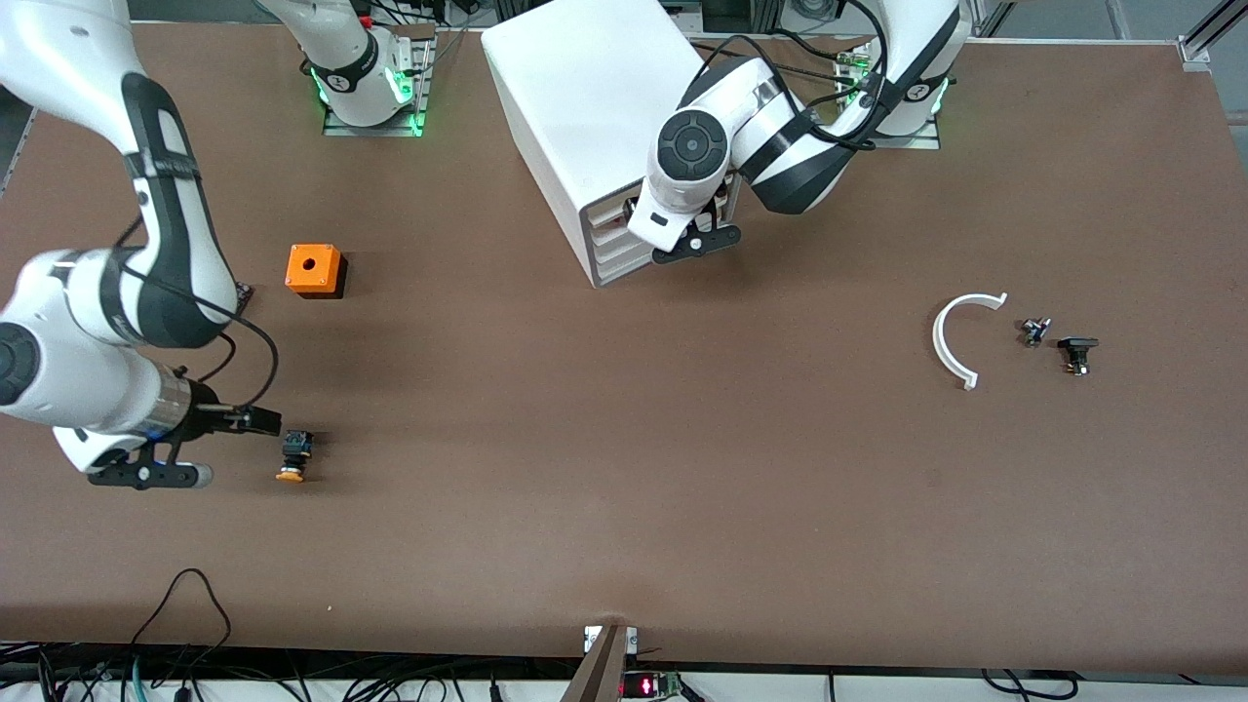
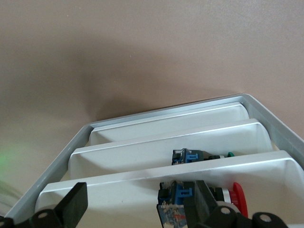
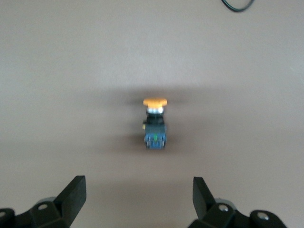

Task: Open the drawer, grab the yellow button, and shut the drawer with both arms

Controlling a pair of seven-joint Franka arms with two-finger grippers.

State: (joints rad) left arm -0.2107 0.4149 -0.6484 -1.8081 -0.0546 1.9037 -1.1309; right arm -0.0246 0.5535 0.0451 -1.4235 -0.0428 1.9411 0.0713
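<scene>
- The button [image 1: 293, 456] is seen lying on its side on the bare table [image 1: 624, 507], toward the right arm's end and nearer to the front camera than anything else there; its orange cap is turned toward that camera.
- The right claw [image 1: 261, 421] is held high above the table near the button, not touching it; its fingers [image 3: 71, 194] are spread wide and nothing is gripped.
- The taking of the button is therefore judged done, with the part already set down and let go.
- Farther from the camera, at the same end, an orange cube [image 1: 314, 269] with a round hole is found, well apart from the button.
- Toward the left arm's end, a white curved piece [image 1: 957, 336] and two small dark parts [image 1: 1056, 343] are laid on the table.
- Farther still, the white drawer cabinet [image 1: 585, 117] is placed near the arms' bases, with the left claw [image 1: 697, 242] at its front, released and empty.
- In the left wrist view, stacked drawers [image 2: 190, 142] are shown with open tops; a part with a blue bit [image 2: 190, 156] is held in one, and a blue part with a red cap [image 2: 237, 198] in the next.
- Closing of the drawer is judged the step left; how far it is pulled out cannot be told.
</scene>
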